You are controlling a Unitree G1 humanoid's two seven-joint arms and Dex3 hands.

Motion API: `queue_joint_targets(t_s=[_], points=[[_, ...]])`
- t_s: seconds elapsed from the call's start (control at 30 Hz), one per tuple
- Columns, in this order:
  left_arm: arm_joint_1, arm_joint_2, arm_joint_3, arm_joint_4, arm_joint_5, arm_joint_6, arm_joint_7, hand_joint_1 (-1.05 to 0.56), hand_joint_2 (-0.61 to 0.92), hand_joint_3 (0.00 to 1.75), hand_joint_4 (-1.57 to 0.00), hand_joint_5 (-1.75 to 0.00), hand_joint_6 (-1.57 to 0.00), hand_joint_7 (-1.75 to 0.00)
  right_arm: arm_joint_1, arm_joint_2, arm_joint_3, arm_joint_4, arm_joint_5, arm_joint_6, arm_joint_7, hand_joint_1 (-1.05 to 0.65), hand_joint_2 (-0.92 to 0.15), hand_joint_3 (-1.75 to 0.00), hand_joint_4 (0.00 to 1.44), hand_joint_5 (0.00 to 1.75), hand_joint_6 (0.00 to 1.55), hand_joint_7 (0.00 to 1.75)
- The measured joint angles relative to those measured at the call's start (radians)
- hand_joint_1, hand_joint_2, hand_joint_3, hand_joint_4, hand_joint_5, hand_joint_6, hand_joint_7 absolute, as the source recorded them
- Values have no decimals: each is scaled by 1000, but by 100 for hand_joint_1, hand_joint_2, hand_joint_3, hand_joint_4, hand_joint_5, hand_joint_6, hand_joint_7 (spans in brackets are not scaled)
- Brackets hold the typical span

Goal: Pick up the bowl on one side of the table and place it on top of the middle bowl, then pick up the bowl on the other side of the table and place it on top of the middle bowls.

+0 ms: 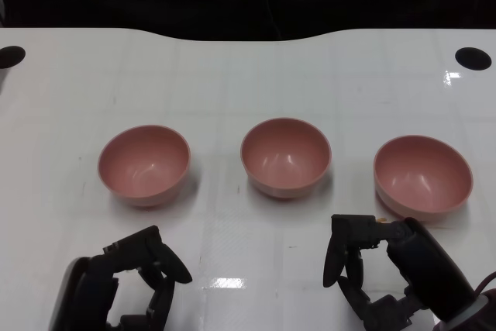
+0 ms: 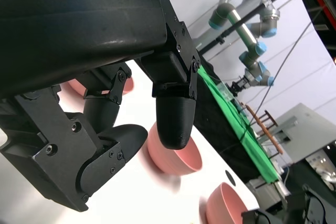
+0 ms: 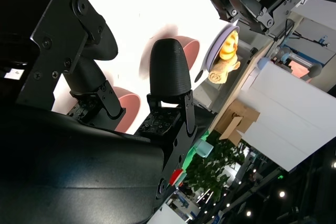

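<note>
On white table (image 1: 232,75): left bowl (image 1: 144,164), middle bowl (image 1: 285,156), right bowl (image 1: 422,176) in row, unstacked. Left hand (image 1: 136,284), right hand (image 1: 372,269) empty, fingers closed or nearly so, near edge. First pick pending; reach to side bowl rim.

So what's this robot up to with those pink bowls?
Nothing is being handled yet. Three pink bowls sit apart in a row on the white table: the left bowl, the middle bowl and the right bowl. The left hand and right hand hover closed or nearly so near the table's front edge, holding nothing. No stacking has begun.
</note>
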State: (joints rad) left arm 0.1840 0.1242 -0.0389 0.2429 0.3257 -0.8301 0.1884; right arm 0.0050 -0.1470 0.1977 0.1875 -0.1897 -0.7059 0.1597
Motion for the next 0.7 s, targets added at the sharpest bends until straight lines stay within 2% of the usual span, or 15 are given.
queue_joint_targets(t_s=[0.17,0.2,0.3,0.37,0.47,0.6,0.7], points=[[2,10,5,-56,3,85,-17,-10,57,82,-70,-112,-77,-65,-1,0,1,0,0,5,0,41,-15,-165,98,175,84,146],[4,15,5,-76,8,108,-22,-15,64,68,-65,-103,-75,-49,-2,0,1,0,0,5,0,41,-15,-165,97,175,84,146],[7,28,9,-152,36,195,-35,-23,75,49,-58,-88,-72,-25,-8,0,1,2,0,5,0,40,-14,-165,97,175,84,146],[12,41,11,-207,73,260,-47,-26,84,30,-55,-79,-68,-11,-10,0,1,2,0,5,0,39,-14,-166,97,175,84,146],[23,73,19,-284,131,351,-63,-30,91,15,-50,-76,-63,-3,-10,0,1,2,-1,6,-1,39,-14,-166,97,175,84,146],[26,109,20,-367,216,472,-98,-41,92,11,-43,-69,-52,0,-9,0,1,2,-1,7,-1,39,-14,-166,98,175,84,147],[19,118,14,-404,273,548,-108,-43,92,8,-42,-65,-50,0,-9,0,1,2,-1,7,-1,38,-14,-166,98,175,84,147]])
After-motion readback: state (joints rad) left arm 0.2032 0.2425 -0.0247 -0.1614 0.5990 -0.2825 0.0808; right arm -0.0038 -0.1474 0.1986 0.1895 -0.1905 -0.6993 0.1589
